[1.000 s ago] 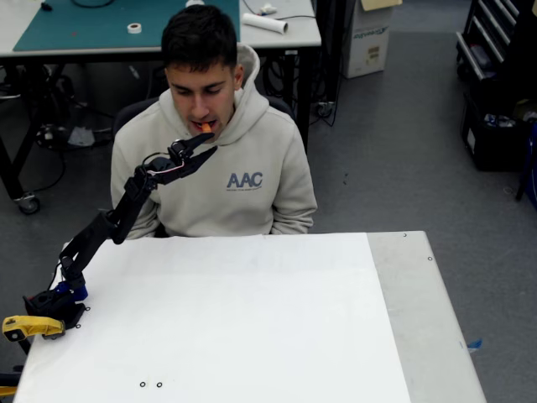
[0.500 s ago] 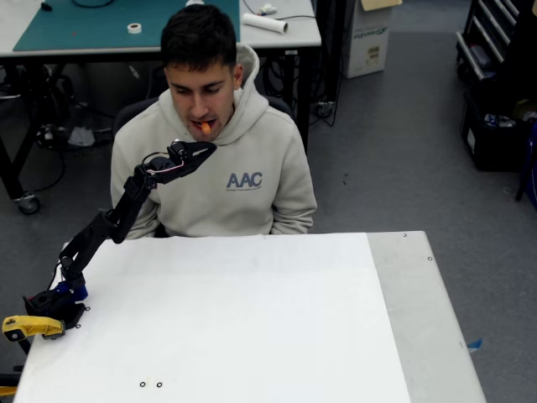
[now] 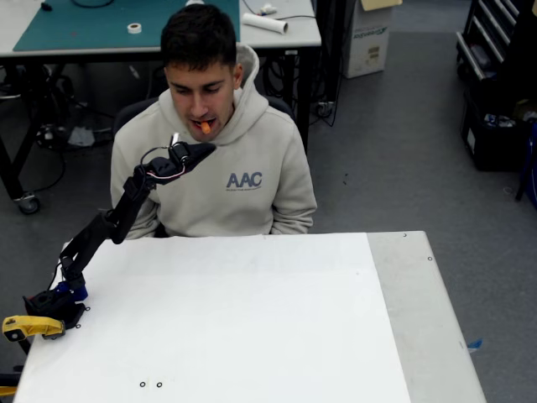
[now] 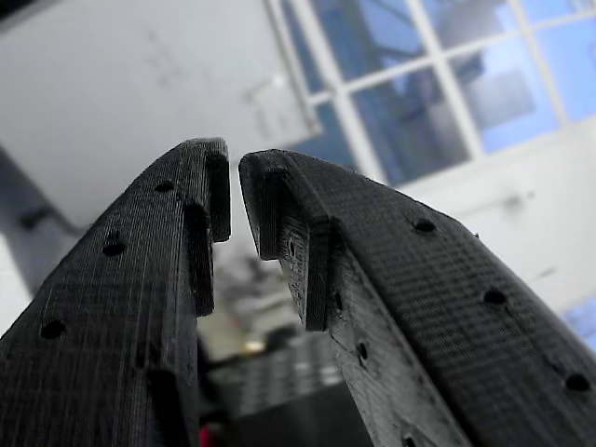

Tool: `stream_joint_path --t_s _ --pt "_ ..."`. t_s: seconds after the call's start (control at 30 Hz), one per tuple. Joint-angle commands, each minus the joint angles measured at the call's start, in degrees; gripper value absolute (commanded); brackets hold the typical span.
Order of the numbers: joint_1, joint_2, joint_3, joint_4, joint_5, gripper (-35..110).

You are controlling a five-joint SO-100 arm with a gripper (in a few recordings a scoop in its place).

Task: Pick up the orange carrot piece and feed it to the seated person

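Pincer (image 3: pixel 205 149) dropped, closed, empty; orange carrot piece (image 3: pixel 205 128) in mouth.

The floor (image 3: pixel 394 126) is grey carpet and it lies around the table. Below the tool and to its right in the fixed view stands the white table (image 3: pixel 252 319) with a grey strip on its right side. Behind the tool, at the top, is a desk with a green mat (image 3: pixel 101 25) and a tape roll (image 3: pixel 134 28). In the wrist view, large windows (image 4: pixel 438 84) with white frames and a pale wall (image 4: pixel 121 84) are above the tool.
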Motion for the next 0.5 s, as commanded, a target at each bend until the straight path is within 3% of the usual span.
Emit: stream_joint_path --t_s 0.0,0.17,0.47 --pt "0.6 14.8 7.6 3.7 5.4 -3" --pt "0.5 26.7 25.0 9.8 12.1 -3" --pt "-0.3 48.9 55.9 11.3 25.2 -3"
